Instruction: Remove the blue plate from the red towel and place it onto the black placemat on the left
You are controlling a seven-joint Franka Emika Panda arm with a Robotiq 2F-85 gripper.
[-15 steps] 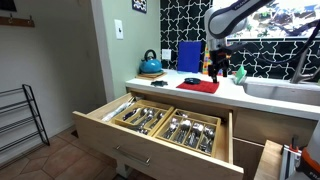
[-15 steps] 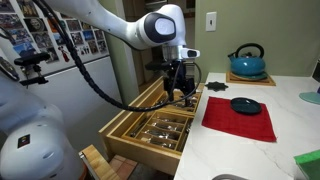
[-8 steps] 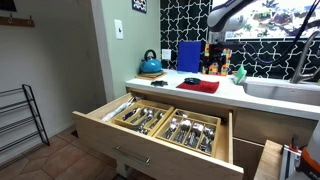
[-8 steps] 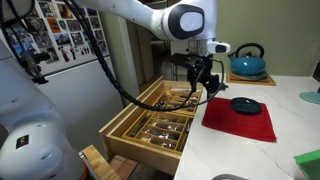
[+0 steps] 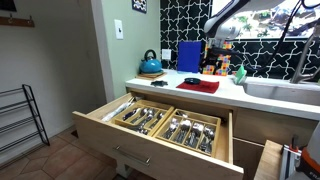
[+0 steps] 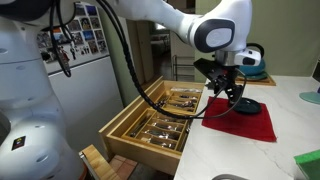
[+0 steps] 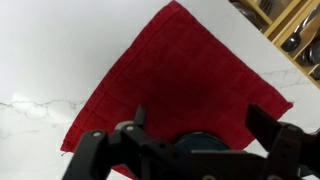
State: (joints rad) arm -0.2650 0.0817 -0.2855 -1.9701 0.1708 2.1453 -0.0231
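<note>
The blue plate (image 6: 247, 105) sits on the far part of the red towel (image 6: 243, 124) on the white counter. Both also show in an exterior view, the plate (image 5: 192, 80) on the towel (image 5: 199, 87). My gripper (image 6: 231, 93) hangs open just above the towel, close beside the plate, holding nothing. In the wrist view the gripper (image 7: 205, 125) has its fingers (image 7: 268, 122) spread wide over the towel (image 7: 180, 75), and the plate's rim (image 7: 200, 143) peeks out between them, mostly hidden by the gripper body. The black placemat (image 5: 160, 83) is a low dark patch to the left of the towel.
A blue teakettle (image 5: 151, 65) and a tall blue board (image 5: 189, 56) stand at the back of the counter. A wide cutlery drawer (image 5: 165, 125) is pulled open below the counter edge. A sink (image 5: 285, 92) lies to the right. Colourful items stand behind the towel.
The arm has swung from above the open drawer at the counter's edge to over the red towel, ending next to the blue plate. The gripper stayed open; the plate has not moved.
</note>
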